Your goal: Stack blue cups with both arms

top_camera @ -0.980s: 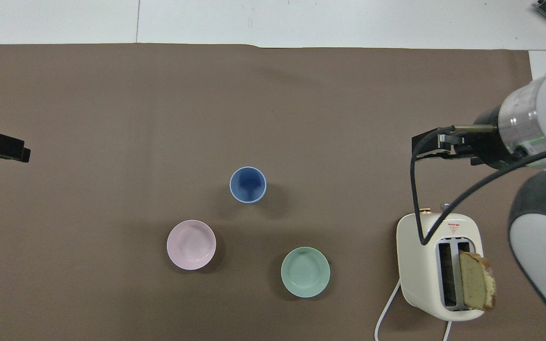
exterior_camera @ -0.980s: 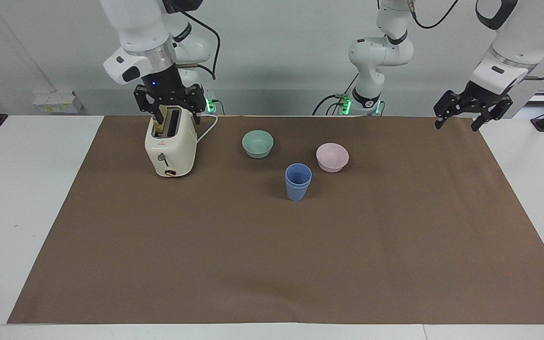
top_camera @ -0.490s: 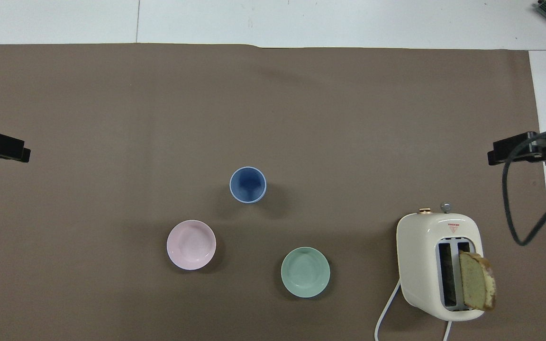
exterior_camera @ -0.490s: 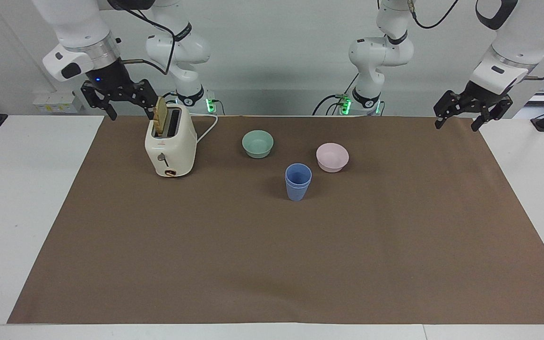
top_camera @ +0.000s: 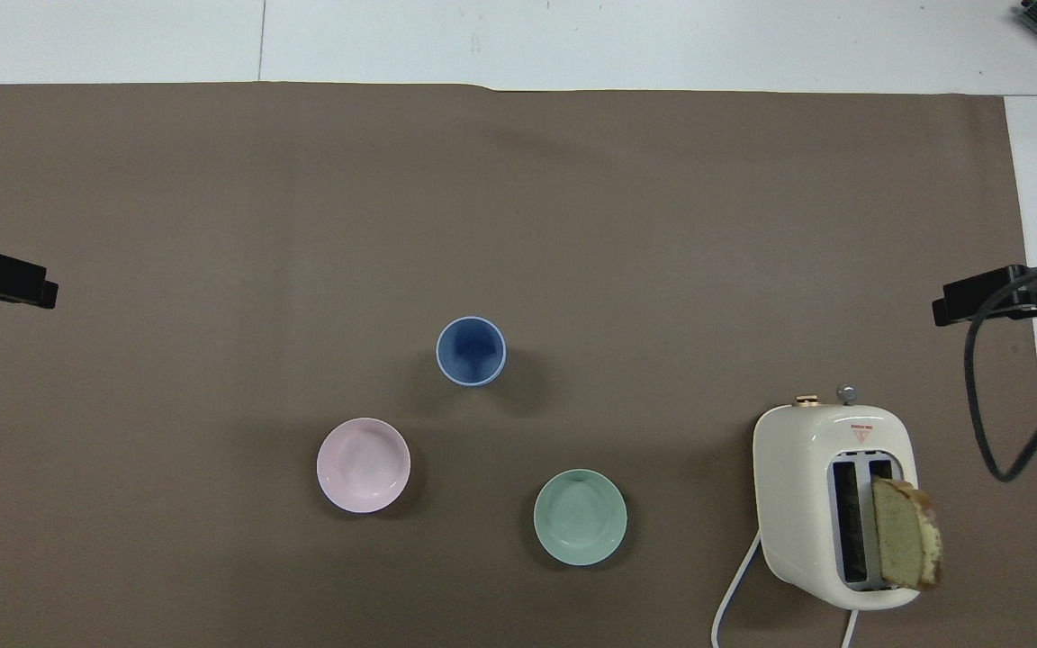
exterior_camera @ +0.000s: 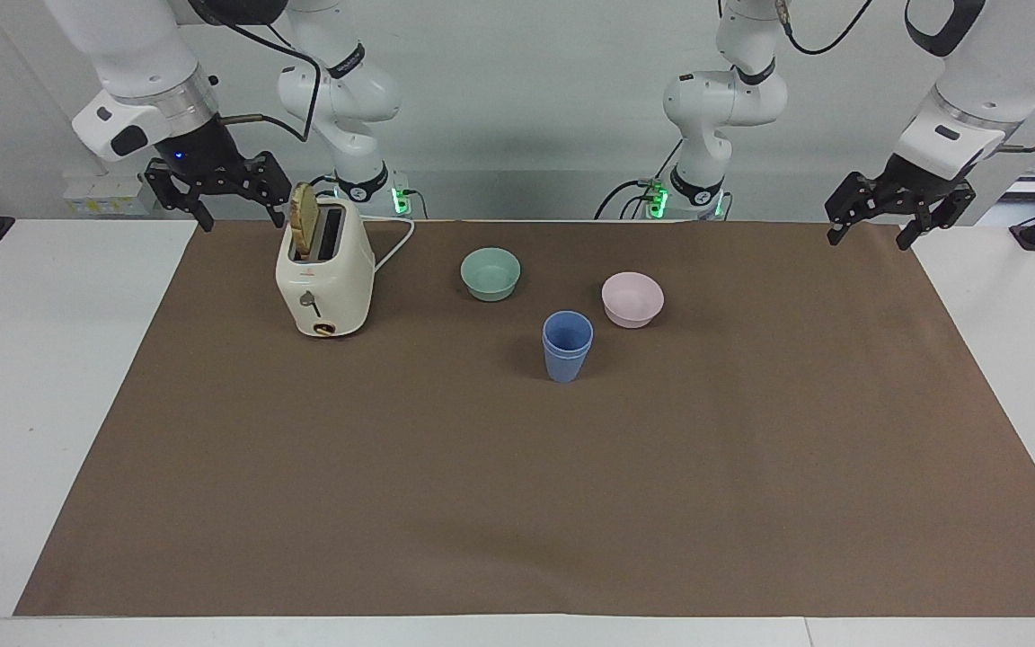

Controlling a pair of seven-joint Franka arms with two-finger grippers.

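From the facing camera, the blue cups (exterior_camera: 567, 344) stand nested one inside the other, upright on the brown mat (exterior_camera: 517, 503) near the middle of the table. The left gripper (exterior_camera: 897, 214) hangs in the air over the mat's corner at the left arm's end, well apart from the cups, its fingers spread and holding nothing. The right gripper (exterior_camera: 216, 191) hangs over the mat's corner at the right arm's end, just beside the top of the toaster (exterior_camera: 324, 279), fingers also spread and empty, likewise well apart from the cups. The pink bowl (exterior_camera: 632, 299) sits just beside the cups, slightly nearer to the robots; the mint-green bowl (exterior_camera: 490, 273) lies nearer still to the robots. A slice of bread (exterior_camera: 305, 208) sticks up out of one toaster slot.

From overhead, the stacked cups (top_camera: 471, 351) show a single rim with a dark blue inside. The pink bowl (top_camera: 364, 464) and the green bowl (top_camera: 580, 517) both look empty. The toaster (top_camera: 834, 499) carries the bread (top_camera: 904, 545) in the slot toward the right arm's end; its other slot holds nothing. Only the tip of the left gripper (top_camera: 5, 279) and of the right gripper (top_camera: 996, 292) shows at the mat's edges, and their fingers cannot be read here.
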